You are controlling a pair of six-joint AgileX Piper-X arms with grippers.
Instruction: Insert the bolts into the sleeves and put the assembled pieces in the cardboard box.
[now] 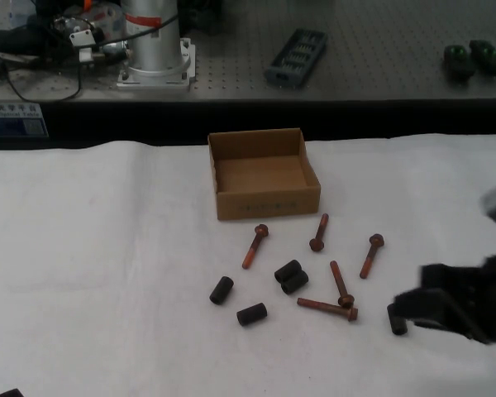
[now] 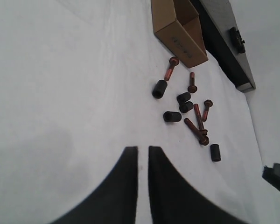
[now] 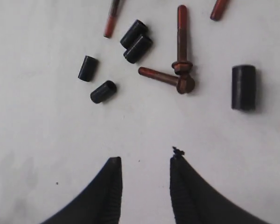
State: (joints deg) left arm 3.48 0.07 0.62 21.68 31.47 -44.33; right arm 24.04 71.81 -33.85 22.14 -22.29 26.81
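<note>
Separately, bolts [image 1: 256,246] and sleeves [image 1: 221,289] lie scattered near the cardboard box [image 1: 269,203].

— What sort of place is shown?
— A lab is indicated. Behind the bench [image 1: 83,265], which is covered with a white sheet [image 1: 413,182], a grey metal table [image 1: 380,50] drilled with a regular grid of holes is seen.
— By what else is it shown?
— A metal column [image 1: 153,33] is mounted on that table, and cables [image 1: 16,40] are heaped beside it.
</note>
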